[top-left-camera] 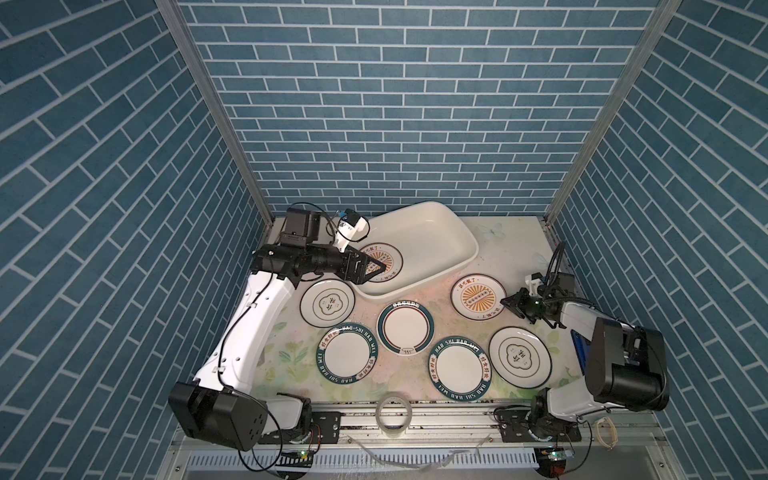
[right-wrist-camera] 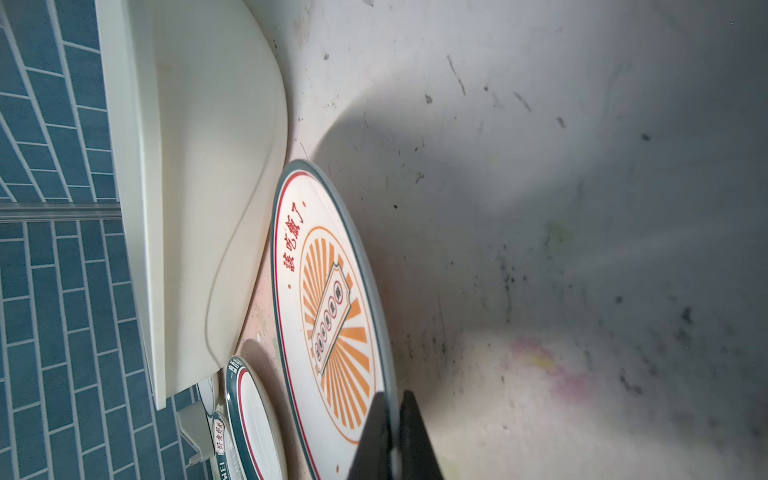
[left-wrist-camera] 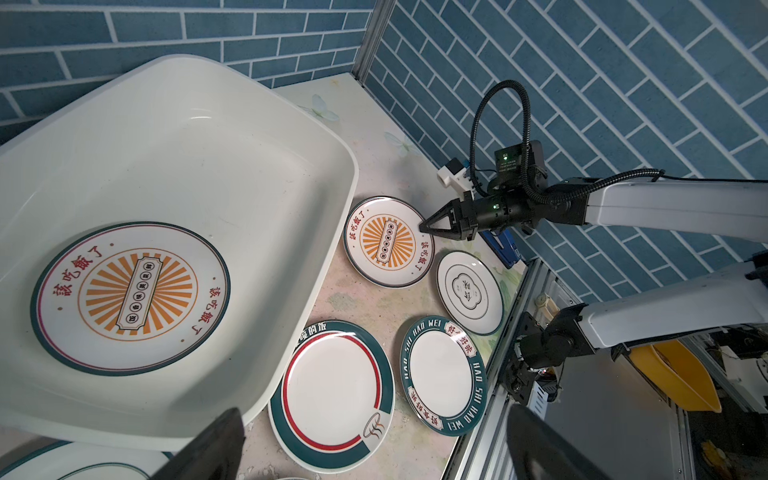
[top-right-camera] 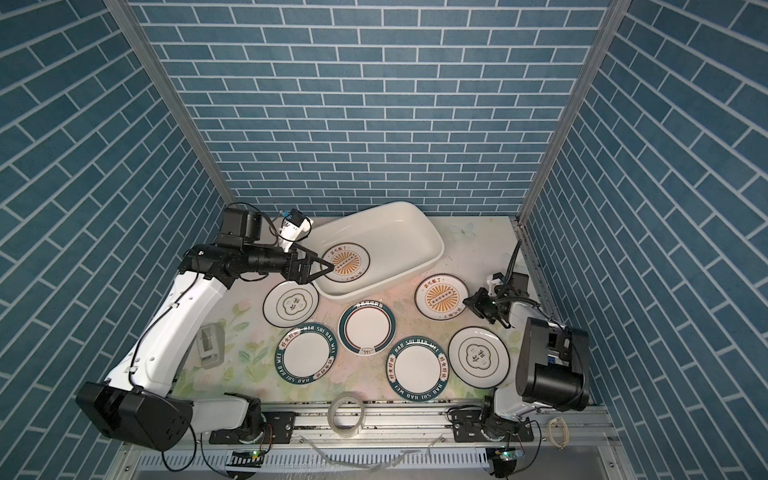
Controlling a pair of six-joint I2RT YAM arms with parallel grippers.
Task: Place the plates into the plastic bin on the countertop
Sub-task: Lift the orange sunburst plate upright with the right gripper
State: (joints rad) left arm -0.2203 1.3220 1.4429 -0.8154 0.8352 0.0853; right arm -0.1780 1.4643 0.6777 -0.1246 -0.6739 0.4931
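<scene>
The white plastic bin [top-left-camera: 473, 246] stands at the back of the flowered countertop [top-left-camera: 509, 253]. One orange-sunburst plate [top-left-camera: 384, 257] lies flat inside it. My left gripper [top-left-camera: 381, 266] hangs open over that plate, at the bin's near-left corner; its fingers [left-wrist-camera: 208, 449] stand wide apart with nothing between them. A second sunburst plate [top-left-camera: 473, 296] lies right of the bin, and my right gripper [right-wrist-camera: 392, 415] is shut on its right rim. Several more plates lie flat in front: flower emblems [top-left-camera: 328, 306] [top-left-camera: 519, 356], a red ring [top-left-camera: 405, 329], and lettered rims [top-left-camera: 349, 359] [top-left-camera: 460, 369].
A clear tape roll [top-left-camera: 394, 413] stands on the front rail. A grey object [top-right-camera: 210, 340] lies on the counter beside the left arm. Blue tiled walls close in the back and both sides. The plates lie close together, with narrow gaps between them.
</scene>
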